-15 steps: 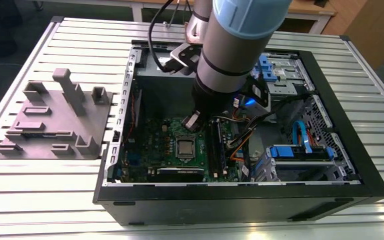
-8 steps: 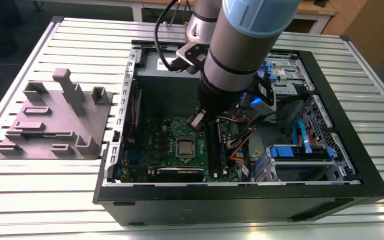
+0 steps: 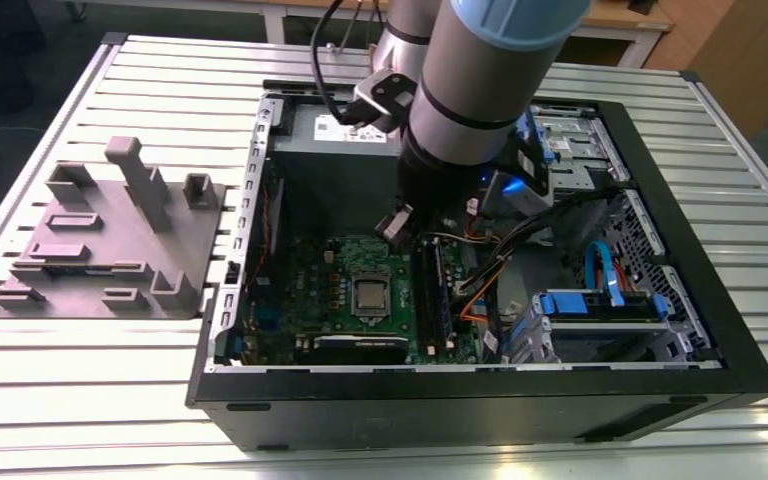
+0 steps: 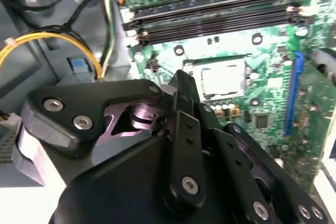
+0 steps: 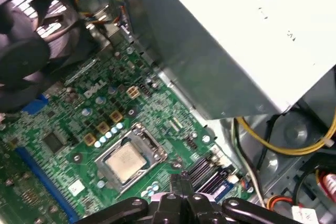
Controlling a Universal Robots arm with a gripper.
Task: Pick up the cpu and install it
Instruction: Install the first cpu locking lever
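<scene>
Slatted metal surface [image 3: 77,380] carries an open computer case [image 3: 491,400] lying on its side, with a grey fixture block [image 3: 104,250] near the surface's edge on the exterior view's left. Inside the case, the green motherboard [image 3: 317,300] faces up. The cpu [image 3: 372,294] sits flat in the socket frame [image 5: 132,157] at mid-board, silver top showing in both wrist views [image 4: 223,78] [image 5: 126,162]. Gripper [image 4: 181,85] hangs above the board, between the power-supply box [image 5: 236,40] and the socket, apart from the cpu. Fingertips appear closed together, nothing held. Judgement: the cpu lies just ahead of and below the fingertips, square, with no long axis to align.
</scene>
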